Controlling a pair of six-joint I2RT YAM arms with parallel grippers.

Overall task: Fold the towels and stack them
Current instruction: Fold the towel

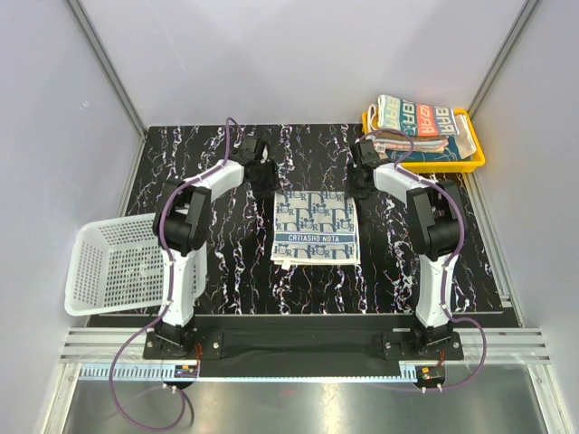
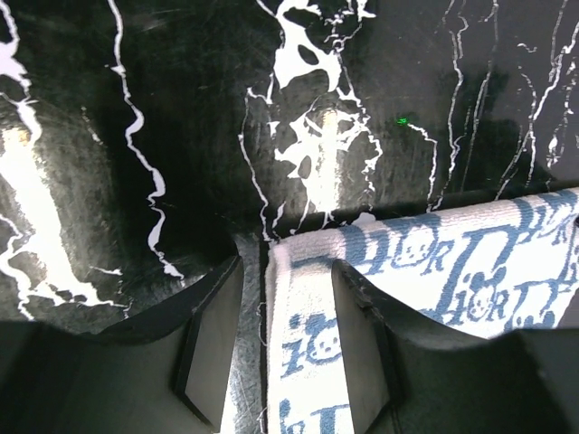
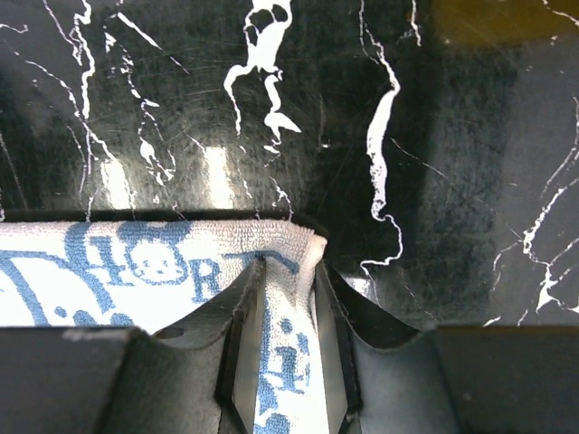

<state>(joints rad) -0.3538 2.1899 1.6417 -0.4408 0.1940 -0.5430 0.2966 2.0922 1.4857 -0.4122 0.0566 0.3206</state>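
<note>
Unevenness threatens: right gripper (image 3: 288,280) pinches one patterned towel (image 1: 315,226) corner toward the table's (image 1: 380,280) far edge, left gripper (image 2: 282,298) stands wide astride the other; lifting now would skew the fold.

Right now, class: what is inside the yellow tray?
The yellow tray holds a pile of folded towels; the top towel has teal and red lettered stripes. Those beneath are mostly covered, so their number cannot be told.
</note>
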